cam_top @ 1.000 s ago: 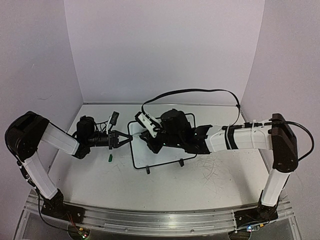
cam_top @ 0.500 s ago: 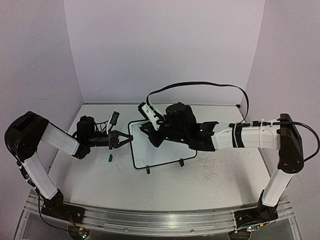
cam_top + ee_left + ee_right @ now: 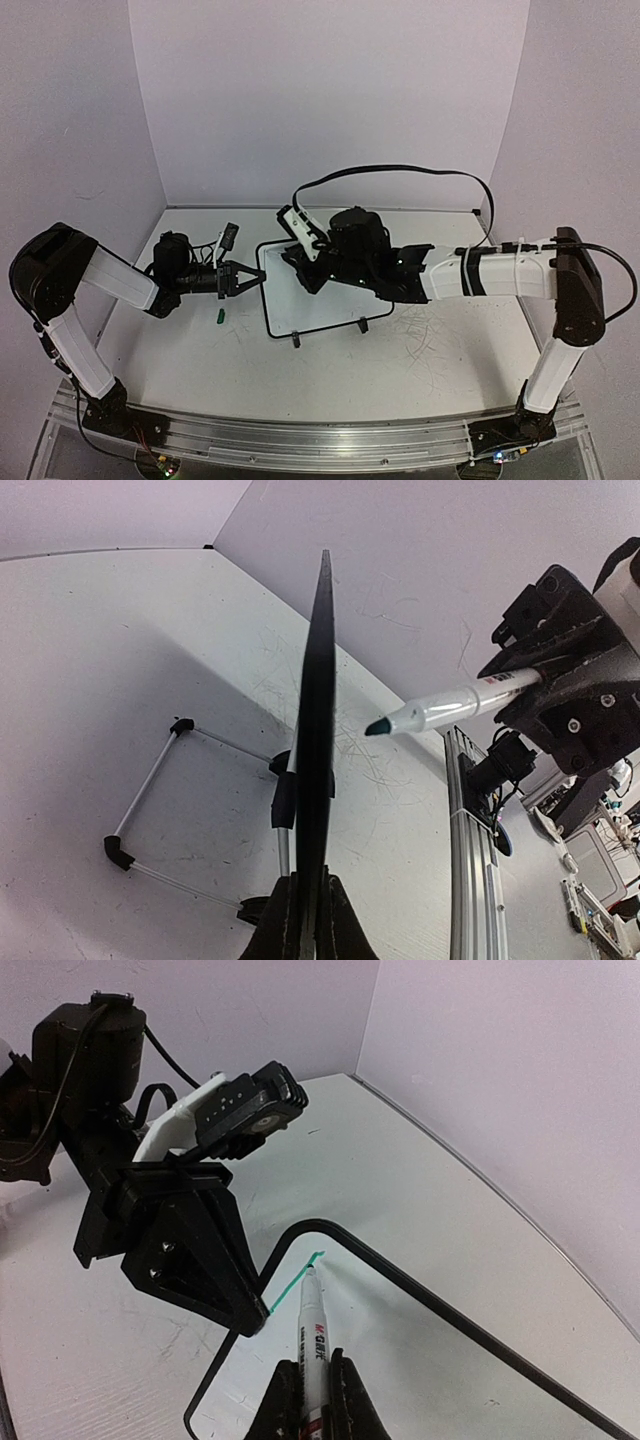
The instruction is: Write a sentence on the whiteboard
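The left pincer [image 3: 305,905] is seen closed flat on the left edge of the whiteboard [image 3: 320,310], both fingers pressed against the thin black rim. The board is thereby held nearly upright near the middle of the counter [image 3: 250,370]. It is set on its two small black feet, with the wire stand [image 3: 150,790] folded out behind it.

The right pincer [image 3: 310,1385] is clamped on the barrel of a white marker [image 3: 312,1325], which is pointed at the upper left corner of the board's face. In the left wrist view a narrow gap is shown between the dark green tip and the board. In the right wrist view the tip is seen right beside the writing.

Of the sentence, only a single slanted green stroke [image 3: 295,1285] can be made out, close to the rounded corner and just beside the left pincer's fingers. No letters can be read.

Red lettering is printed along the marker barrel, possibly "M&G", with smaller print below it that cannot be made out.

A small green object [image 3: 218,317], seemingly a pen cap, is lying on the counter below the left pincer. Faint grey scribble marks [image 3: 430,345] are scattered over the counter on the right side.
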`<state>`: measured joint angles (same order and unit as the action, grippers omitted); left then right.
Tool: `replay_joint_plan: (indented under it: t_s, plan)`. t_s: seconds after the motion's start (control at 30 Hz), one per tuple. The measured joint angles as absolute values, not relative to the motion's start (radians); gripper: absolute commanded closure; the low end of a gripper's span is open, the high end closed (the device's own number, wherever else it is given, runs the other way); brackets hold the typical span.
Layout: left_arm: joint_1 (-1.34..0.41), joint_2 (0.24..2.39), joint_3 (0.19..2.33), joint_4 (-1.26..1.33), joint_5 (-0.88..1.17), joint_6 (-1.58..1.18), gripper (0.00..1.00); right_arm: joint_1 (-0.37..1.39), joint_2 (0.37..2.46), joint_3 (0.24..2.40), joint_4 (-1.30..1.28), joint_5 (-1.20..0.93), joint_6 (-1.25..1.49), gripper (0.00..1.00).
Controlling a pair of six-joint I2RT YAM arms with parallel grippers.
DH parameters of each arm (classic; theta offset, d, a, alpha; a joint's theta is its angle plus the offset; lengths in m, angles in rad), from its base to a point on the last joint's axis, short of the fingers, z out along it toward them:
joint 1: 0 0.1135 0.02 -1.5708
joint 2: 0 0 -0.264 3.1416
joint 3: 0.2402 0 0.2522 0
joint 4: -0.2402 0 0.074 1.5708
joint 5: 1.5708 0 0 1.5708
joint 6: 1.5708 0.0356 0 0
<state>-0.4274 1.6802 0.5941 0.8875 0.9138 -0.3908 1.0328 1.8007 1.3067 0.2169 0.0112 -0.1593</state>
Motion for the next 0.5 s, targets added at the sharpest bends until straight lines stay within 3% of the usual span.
replay_joint_plan:
  t_s: [0.5]
  plan:
    - [-0.429,1.669,0.594,0.879,0.914,-0.389,1.00,1.033,1.817,1.317,0.224,0.011,-0.159,1.00]
